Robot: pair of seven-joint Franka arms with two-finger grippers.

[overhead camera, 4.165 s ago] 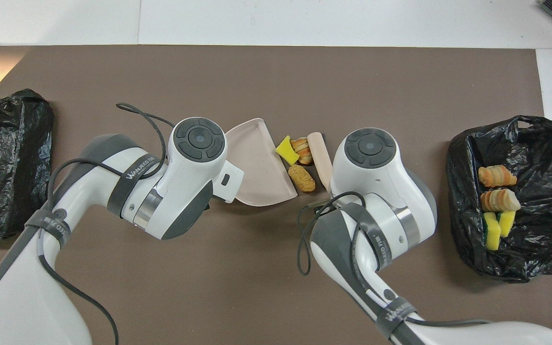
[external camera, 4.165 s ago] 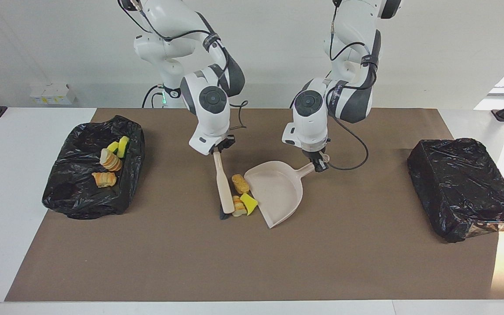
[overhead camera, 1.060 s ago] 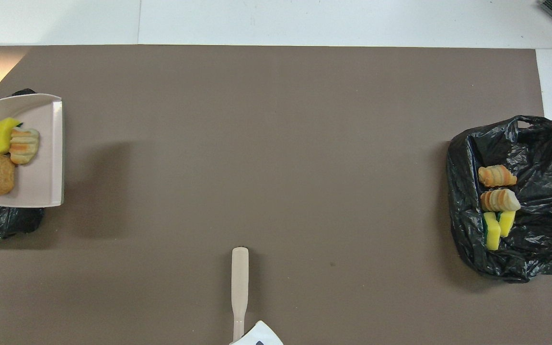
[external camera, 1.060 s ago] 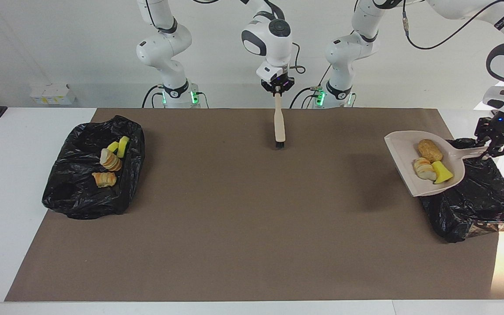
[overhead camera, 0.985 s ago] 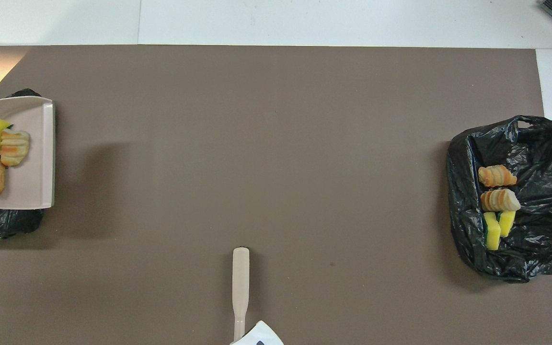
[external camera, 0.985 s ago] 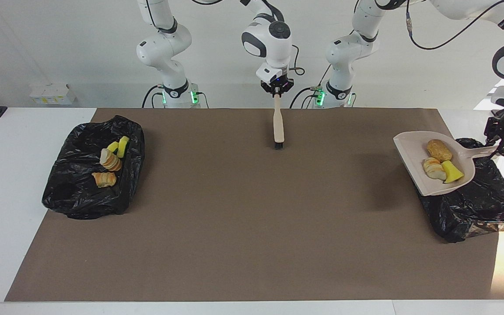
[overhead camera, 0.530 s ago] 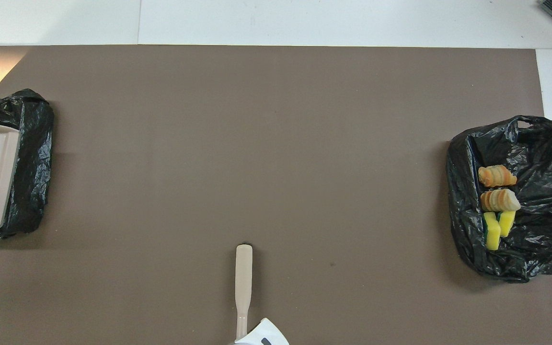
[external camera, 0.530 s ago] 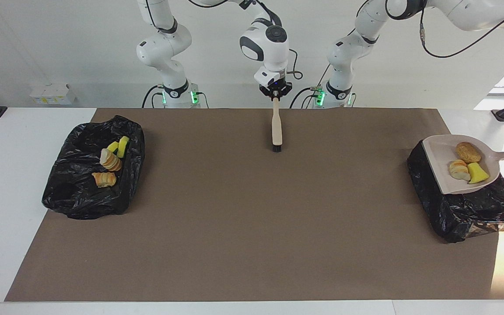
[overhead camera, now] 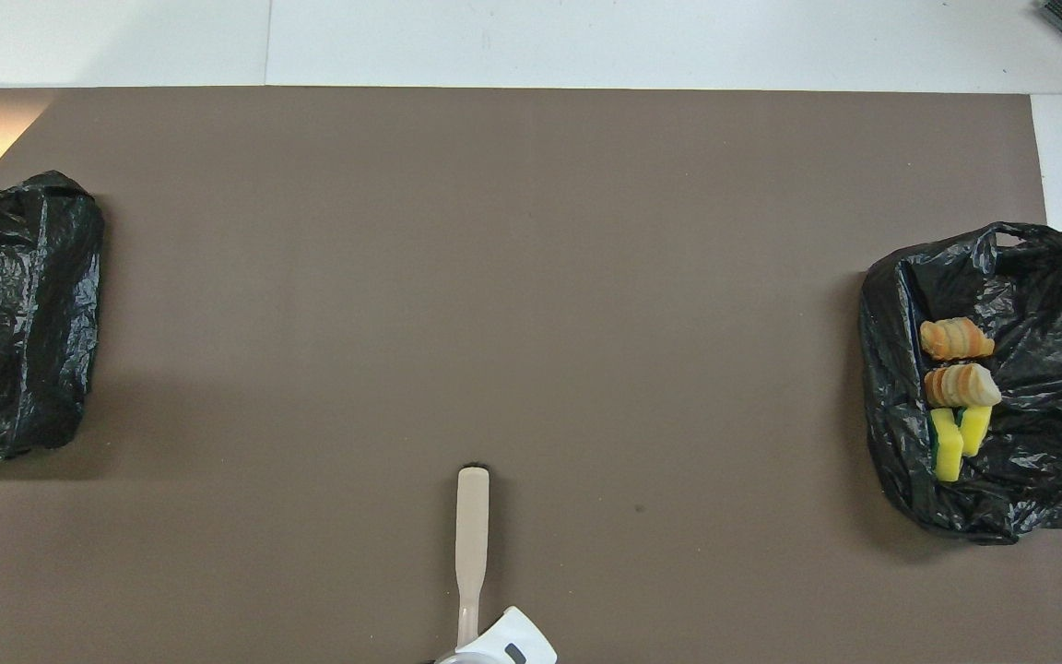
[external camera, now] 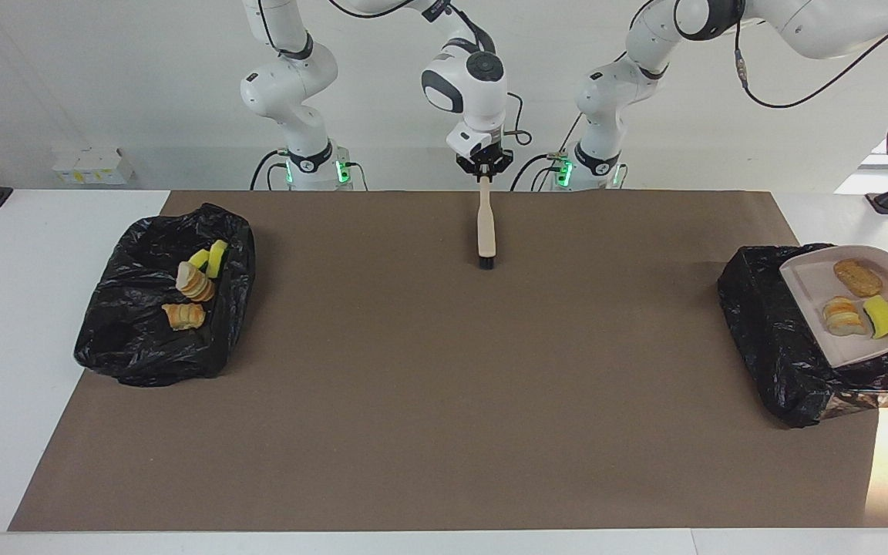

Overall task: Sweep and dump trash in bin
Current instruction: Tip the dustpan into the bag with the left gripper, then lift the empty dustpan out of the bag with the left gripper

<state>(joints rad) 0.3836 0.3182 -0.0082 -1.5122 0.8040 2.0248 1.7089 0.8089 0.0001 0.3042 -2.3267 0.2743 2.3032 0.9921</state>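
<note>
Trash (external camera: 860, 302) above brown table mat (external camera: 444, 385)

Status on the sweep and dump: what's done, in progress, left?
Done: four pieces lie in the bin at the right arm's end, and the mat shows no loose trash. In hand: the dustpan, with three pieces on it, is over the other bin. Left: tipping them in. The right gripper holds the brush, waiting.

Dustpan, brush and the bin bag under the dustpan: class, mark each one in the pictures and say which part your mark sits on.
dustpan (external camera: 810, 281), facing view, on the bare floor of the pan.
brush (external camera: 486, 223), facing view, on the beige handle.
bin bag (external camera: 760, 308), facing view, on the black plastic wall beside the pan.
</note>
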